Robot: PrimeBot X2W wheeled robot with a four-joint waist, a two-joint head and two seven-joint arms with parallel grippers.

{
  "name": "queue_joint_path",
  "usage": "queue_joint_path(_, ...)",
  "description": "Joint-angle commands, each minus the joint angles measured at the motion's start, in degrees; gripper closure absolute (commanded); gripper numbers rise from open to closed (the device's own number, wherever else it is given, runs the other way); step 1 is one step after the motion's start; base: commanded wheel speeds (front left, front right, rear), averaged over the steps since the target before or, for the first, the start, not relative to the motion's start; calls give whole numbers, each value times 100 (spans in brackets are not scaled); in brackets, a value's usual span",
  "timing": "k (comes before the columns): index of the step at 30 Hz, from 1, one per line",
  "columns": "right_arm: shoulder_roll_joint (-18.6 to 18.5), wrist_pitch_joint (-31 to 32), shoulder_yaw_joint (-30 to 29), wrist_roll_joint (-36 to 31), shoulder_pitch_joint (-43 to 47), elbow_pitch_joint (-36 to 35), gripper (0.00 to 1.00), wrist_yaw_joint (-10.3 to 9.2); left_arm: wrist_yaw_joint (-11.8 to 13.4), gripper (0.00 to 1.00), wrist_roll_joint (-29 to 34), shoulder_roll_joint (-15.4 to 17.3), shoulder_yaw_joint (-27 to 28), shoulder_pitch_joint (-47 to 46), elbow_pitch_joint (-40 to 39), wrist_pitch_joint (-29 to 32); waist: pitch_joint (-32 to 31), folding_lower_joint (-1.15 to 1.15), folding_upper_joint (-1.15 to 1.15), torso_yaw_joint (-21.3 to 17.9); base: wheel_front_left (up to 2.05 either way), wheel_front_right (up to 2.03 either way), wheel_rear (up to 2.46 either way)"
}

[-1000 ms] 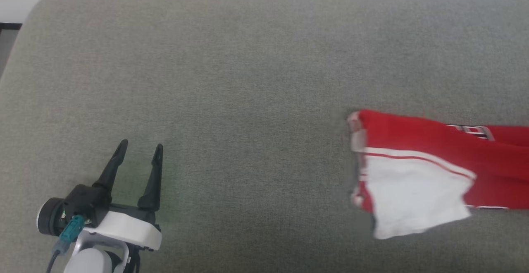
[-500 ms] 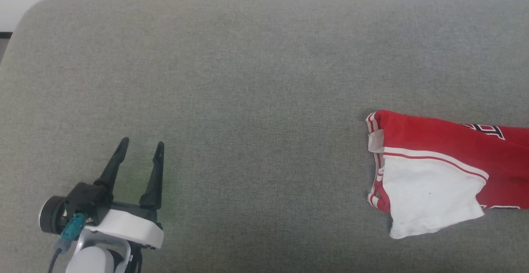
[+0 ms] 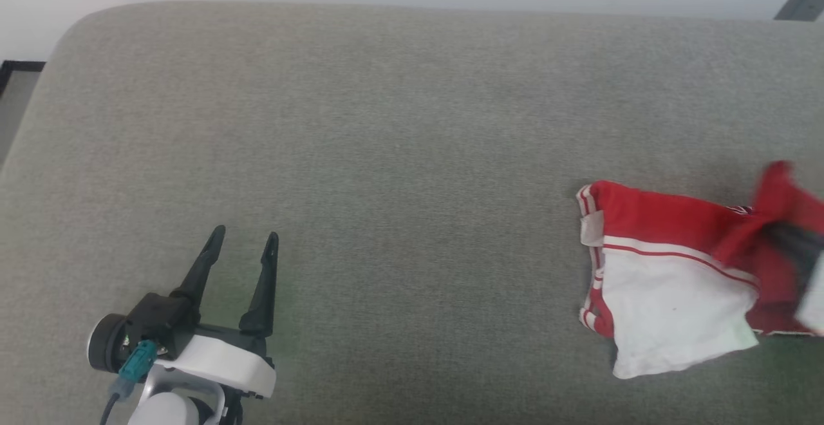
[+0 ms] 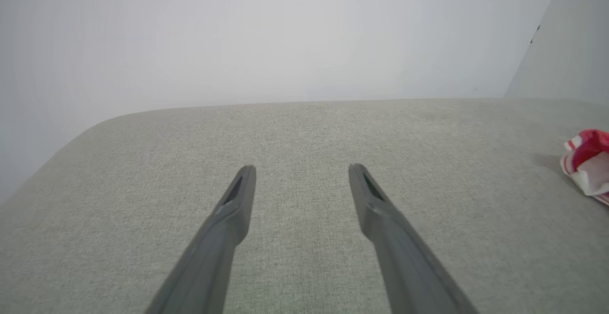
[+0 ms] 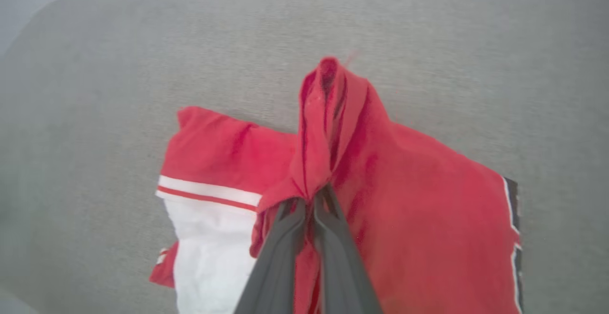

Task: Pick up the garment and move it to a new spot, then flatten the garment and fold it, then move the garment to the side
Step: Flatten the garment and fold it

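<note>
Surface (image 3: 386, 154): grey-green woven fabric top, far-left corner rounded. One item on it: garment (image 3: 663, 264), red with a white sleeve and red-and-white striped trim, at the right side. Sleeve and adjoining red part lie flat on the fabric; a red fold near its middle stands raised off it.

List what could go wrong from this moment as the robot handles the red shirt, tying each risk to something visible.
1. The right gripper is shut on only a small bunch of the garment; the pinch could slip when pulled.
2. The white sleeve lies loose on the grey cushion; lifting from one point may drag it and crumple the cloth.
3. The left gripper hangs open far from the garment, so it cannot steady it.
</note>
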Motion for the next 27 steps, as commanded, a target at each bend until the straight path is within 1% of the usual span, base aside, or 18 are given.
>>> queue_joint_path(1, 133, 76, 246, -28, -73, -151, 100, -3, -6, 0, -9, -5, -21, -12, -8, -26, -6, 0, 0, 77, 0, 0, 0)
queue_joint_path(6, 366, 253, 994, -119, -167, -429, 100, -3, -6, 0, -22, -65, -108, -47, -1, -26, -8, 0, 0, 273, 0, 0, 0)
queue_joint_path(9, 459, 281, 1296, -144, -214, -449, 100, -3, -6, 0, -26, -92, -128, -35, 6, -26, -16, 0, 0, 376, 0, 0, 0)
queue_joint_path(13, 454, 237, 1489, -190, -207, -300, 100, -3, -6, 0, -48, -111, -121, 13, 0, -26, -36, 0, 0, 469, 0, 0, 0)
queue_joint_path(20, 399, 62, 1625, -176, -158, 21, 100, -3, -6, 0, -53, -134, -98, 32, 5, -26, -49, 0, 0, 516, 0, 0, 0)
queue_joint_path(21, 394, 28, 1635, -172, -171, 44, 92, -3, -6, 0, -59, -134, -89, 30, 10, -26, -52, 0, 0, 509, 0, 0, 0)
queue_joint_path(22, 394, 28, 1635, -172, -171, 44, 92, -3, -6, 0, -59, -134, -89, 30, 10, -26, -52, 0, 0, 509, 0, 0, 0)
queue_joint_path(23, 393, -2, 1640, -162, -184, 65, 71, -3, -6, 0, -67, -134, -79, 29, 14, -26, -57, 0, 0, 495, 0, 0, 0)
queue_joint_path(24, 410, -41, 1619, -143, -197, 84, 56, -3, -6, 0, -75, -132, -66, 34, 18, -26, -65, 0, 0, 478, 0, 0, 0)
queue_joint_path(26, 405, -88, 1611, -132, -221, 101, 6, -3, -6, 0, -85, -129, -46, 46, 28, -26, -85, 0, 0, 435, 0, 0, 0)
queue_joint_path(27, 399, -114, 1591, -107, -235, 109, 0, -3, -6, 0, -92, -125, -42, 52, 33, -26, -97, 0, 0, 408, 0, 0, 0)
